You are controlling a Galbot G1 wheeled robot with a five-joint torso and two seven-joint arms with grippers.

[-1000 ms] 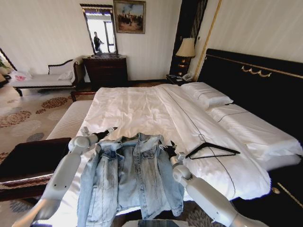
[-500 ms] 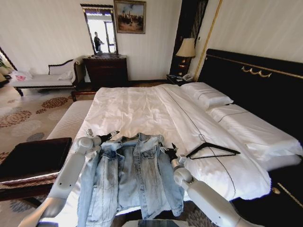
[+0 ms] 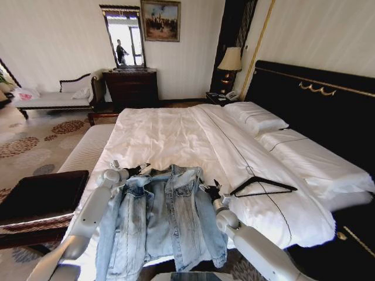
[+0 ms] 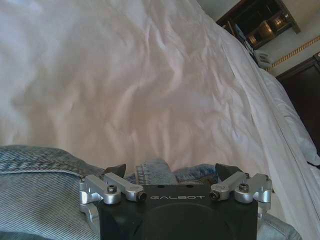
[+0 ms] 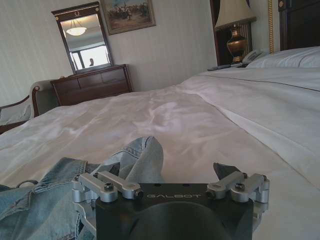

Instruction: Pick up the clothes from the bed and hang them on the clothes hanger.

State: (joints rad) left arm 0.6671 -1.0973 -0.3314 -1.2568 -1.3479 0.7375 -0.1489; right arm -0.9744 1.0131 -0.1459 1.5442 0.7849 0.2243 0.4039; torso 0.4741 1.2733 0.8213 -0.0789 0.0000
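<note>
The clothes, a light-blue denim jacket (image 3: 161,216), lie spread front-up at the foot of the bed (image 3: 170,134), sleeves trailing toward me. My left gripper (image 3: 142,169) is at the jacket's left shoulder by the collar. It stands open, and in the left wrist view a fold of denim (image 4: 155,172) sits between its fingers (image 4: 116,171). My right gripper (image 3: 210,188) is at the jacket's right shoulder, also open, with a raised denim fold (image 5: 142,157) between its fingertips (image 5: 223,170). The black clothes hanger (image 3: 261,186) lies flat on the sheet just right of the right gripper.
A dark bench (image 3: 41,196) stands beside the bed on the left. White pillows (image 3: 255,117) rest against the black headboard (image 3: 316,99). At the far wall are a dresser (image 3: 132,88), a lamp (image 3: 230,60) and a white chaise (image 3: 53,96).
My left arm has moved in toward the jacket's left shoulder, bringing its gripper close to the collar. My right gripper has shifted slightly at the right shoulder. Jacket and hanger lie as before.
</note>
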